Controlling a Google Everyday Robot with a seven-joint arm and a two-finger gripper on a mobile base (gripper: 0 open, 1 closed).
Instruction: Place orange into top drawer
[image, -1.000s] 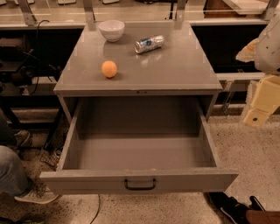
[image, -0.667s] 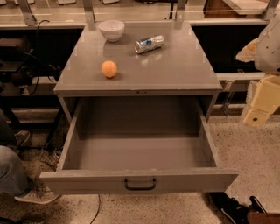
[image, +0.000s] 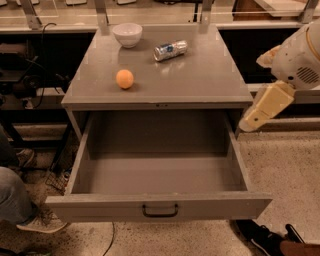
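I judge the orange (image: 124, 79) light, firm and roll-prone, best clamped across its middle; gripper (image: 260, 112) at its three o'clock, aperture I cannot tell.

Worktop (image: 200, 80) slightly glossy grey, top drawer (image: 100, 207) matt grey metal; orange (image: 124, 79) smooth, matt; bowl (image: 127, 34) glossy white; can (image: 170, 50) shiny metal; hand (image: 250, 121), right of the drawer, smooth cream plastic.
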